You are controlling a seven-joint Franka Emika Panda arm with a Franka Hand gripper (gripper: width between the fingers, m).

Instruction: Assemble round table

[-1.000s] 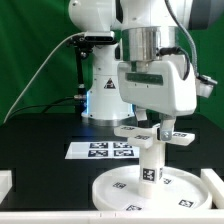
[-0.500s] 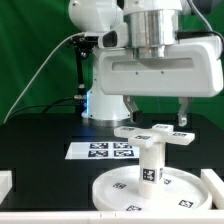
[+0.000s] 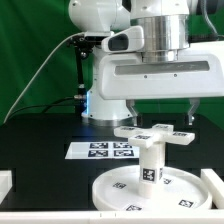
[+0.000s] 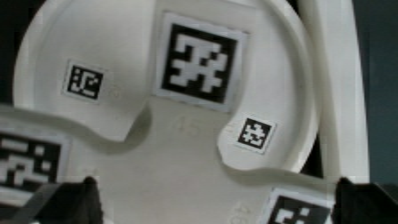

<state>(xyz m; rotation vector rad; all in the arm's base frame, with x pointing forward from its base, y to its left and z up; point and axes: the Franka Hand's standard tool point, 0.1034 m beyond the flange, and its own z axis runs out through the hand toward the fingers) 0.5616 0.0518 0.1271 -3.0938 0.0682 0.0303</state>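
While the gripper [image 3: 160, 105] hangs above the assembly with its two fingers spread wide and nothing between them, the round table stands on its own on the black counter [image 3: 40, 150]. One finger [image 3: 131, 108] shows at the exterior view's left of the stack, the other at the right, both clear of the parts.

Round disc [image 3: 150, 192]: lies flat on the counter at the near edge, rim up, tags on its face. Short thick leg [image 3: 151, 163]: upright on the disc's middle, one tag on its side. Cross-shaped foot piece [image 3: 156, 133]: sits on top of the leg, arms level, tags on the arm ends.

Marker board [image 3: 103, 150]: flat on the counter, just behind the disc toward the exterior view's left, apart from it.

Robot base stands at the far side, green backdrop behind.

Wrist view: looks down onto the white foot piece [image 4: 187, 120] at close range, large tag on one arm, smaller tags beside it; dark fingertips [image 4: 71, 198] at the frame edge, not touching the plastic as far as can be told.
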